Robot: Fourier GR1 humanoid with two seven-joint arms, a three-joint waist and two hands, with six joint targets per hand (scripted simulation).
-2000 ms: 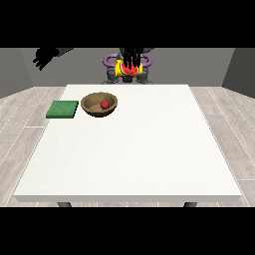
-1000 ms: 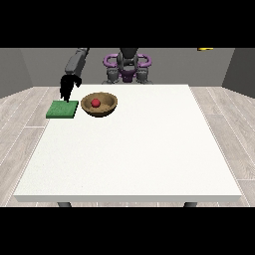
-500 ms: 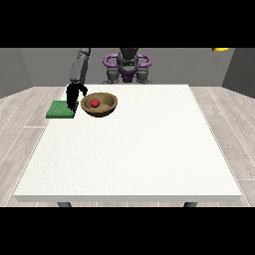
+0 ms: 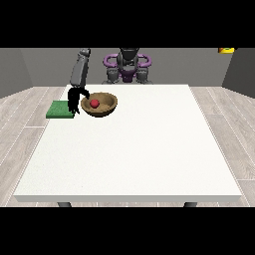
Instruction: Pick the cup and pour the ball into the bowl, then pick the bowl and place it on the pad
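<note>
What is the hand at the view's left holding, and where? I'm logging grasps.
Cannot tell: the hand is at the brown bowl's left rim, but no closed hold shows.

A brown bowl (image 4: 100, 105) is seen in the upper left of the frame on the white table (image 4: 134, 149), with a red ball (image 4: 94, 103) inside it. A green pad (image 4: 60, 109) lies just left of the bowl. A black hand (image 4: 75, 100) is lowered between them, at the bowl's left rim
</note>
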